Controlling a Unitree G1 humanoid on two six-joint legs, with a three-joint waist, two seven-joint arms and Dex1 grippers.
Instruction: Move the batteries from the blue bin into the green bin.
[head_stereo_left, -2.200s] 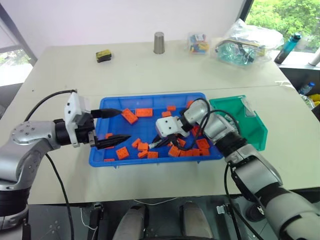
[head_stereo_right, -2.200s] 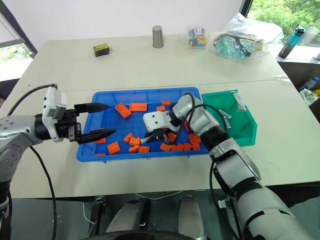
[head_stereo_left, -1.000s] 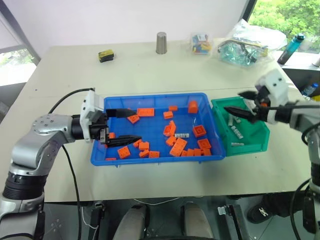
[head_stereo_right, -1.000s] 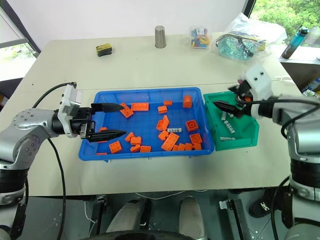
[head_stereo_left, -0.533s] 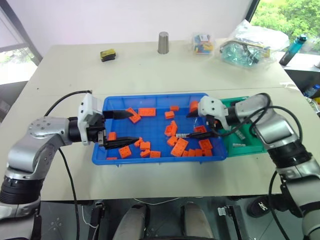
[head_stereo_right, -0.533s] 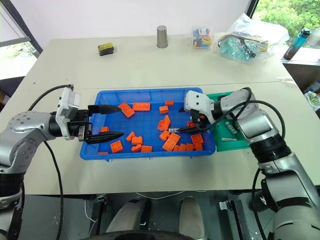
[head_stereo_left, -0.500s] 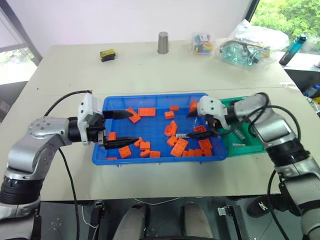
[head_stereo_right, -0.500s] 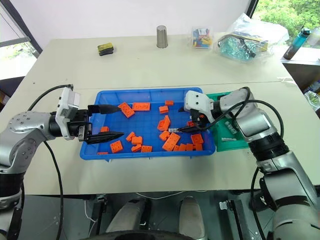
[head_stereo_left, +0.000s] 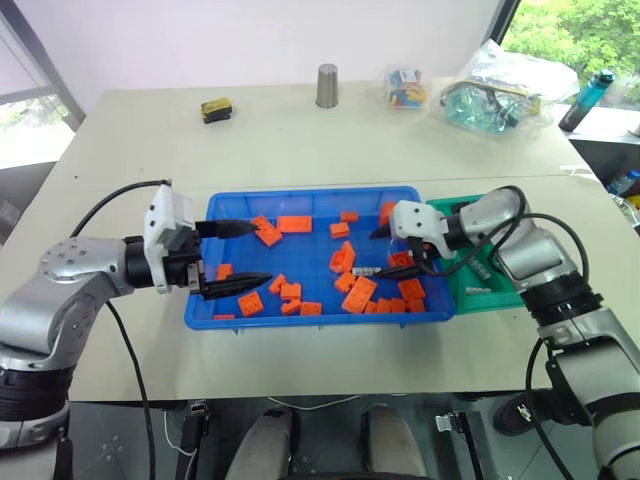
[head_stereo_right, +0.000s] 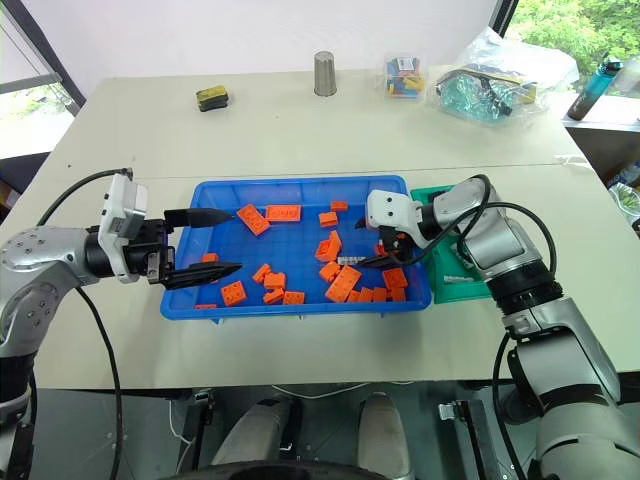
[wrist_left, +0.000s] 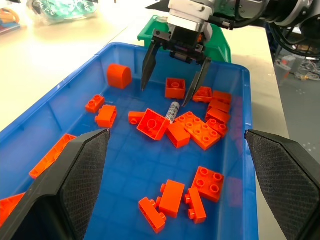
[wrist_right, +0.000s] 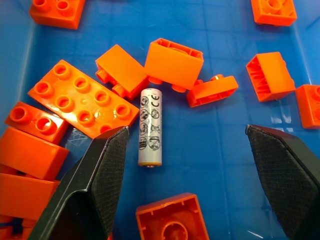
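Observation:
The blue bin (head_stereo_left: 318, 320) holds several orange bricks (head_stereo_left: 358, 294) and one slim silver-white battery (wrist_right: 151, 127) lying flat among them, right of centre. My right gripper (head_stereo_left: 378, 253) is low inside the bin's right part, open, its two black fingers standing either side of the battery (wrist_left: 172, 111) without touching it. The green bin (head_stereo_left: 446, 208) sits against the blue bin's right end, partly behind my right arm; a battery (head_stereo_left: 478, 291) lies on its floor. My left gripper (head_stereo_left: 258, 252) hovers open and empty over the blue bin's left part.
On the far table stand a metal cup (head_stereo_left: 326, 86), a small bag of coloured bricks (head_stereo_left: 405, 87), a large clear bag (head_stereo_left: 497, 85) and a yellow-black block (head_stereo_left: 212, 108). A bottle (head_stereo_left: 583, 98) stands at the far right edge.
My right gripper has swung left and down from over the green bin into the blue bin, ending around the battery. The left gripper has stayed where it was.

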